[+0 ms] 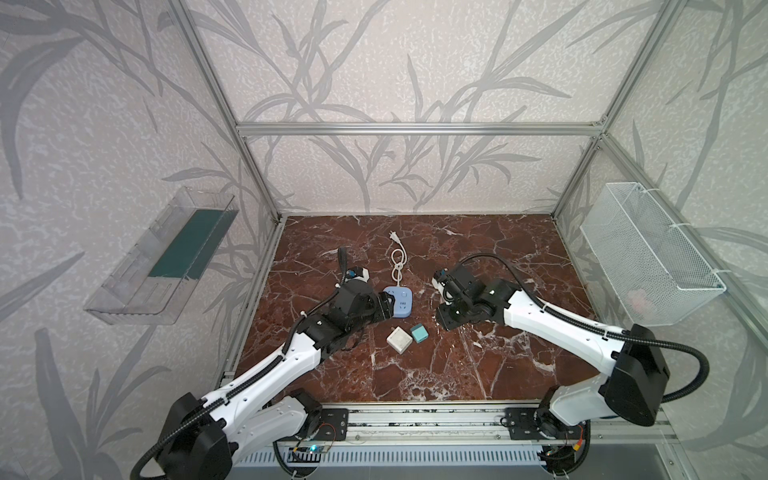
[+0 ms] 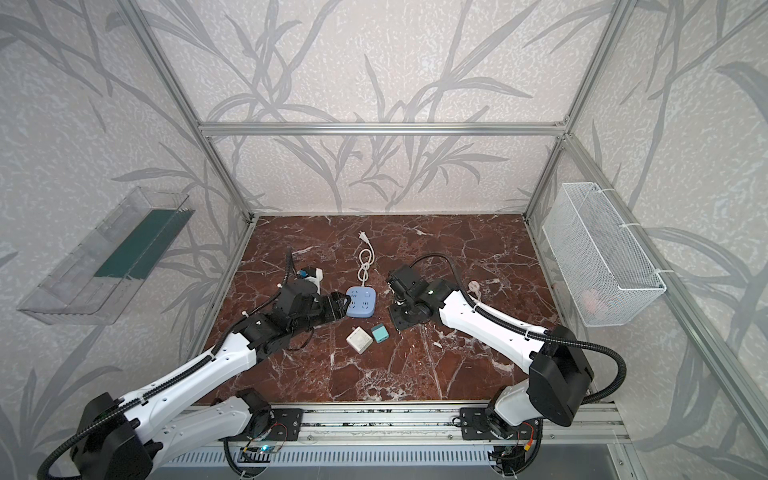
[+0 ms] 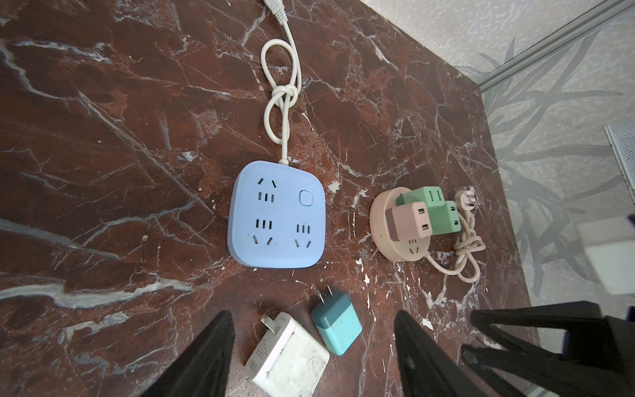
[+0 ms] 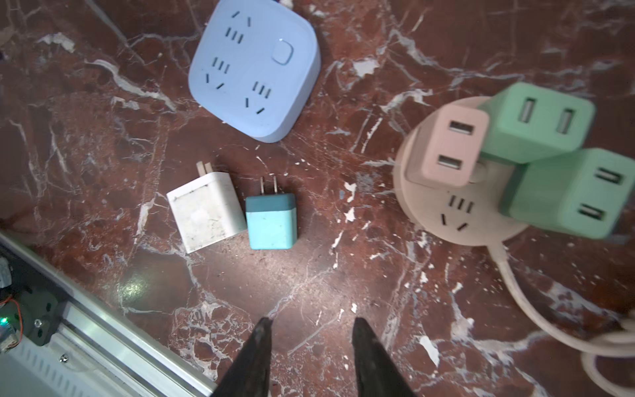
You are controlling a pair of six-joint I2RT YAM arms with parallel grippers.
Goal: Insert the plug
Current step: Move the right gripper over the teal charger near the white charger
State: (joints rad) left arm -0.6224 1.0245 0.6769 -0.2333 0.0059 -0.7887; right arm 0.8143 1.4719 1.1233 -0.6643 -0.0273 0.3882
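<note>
Teal plug [image 1: 419,333] lay flat on the marble table [image 1: 478,374], just near of the blue socket block [image 1: 398,302], prongs pointing far toward it, with a white plug [image 1: 399,340] just beside it on the left. The right gripper [image 4: 311,321], slightly parted and empty, hovered closer, on its right. The left gripper [image 3: 313,314] gaped wide, also empty. Their heights above the table were unclear.

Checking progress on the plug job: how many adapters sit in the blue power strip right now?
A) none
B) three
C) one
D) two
A: every socket on the blue power strip is bare, and the white adapter and teal adapter lie loose near it.
</note>
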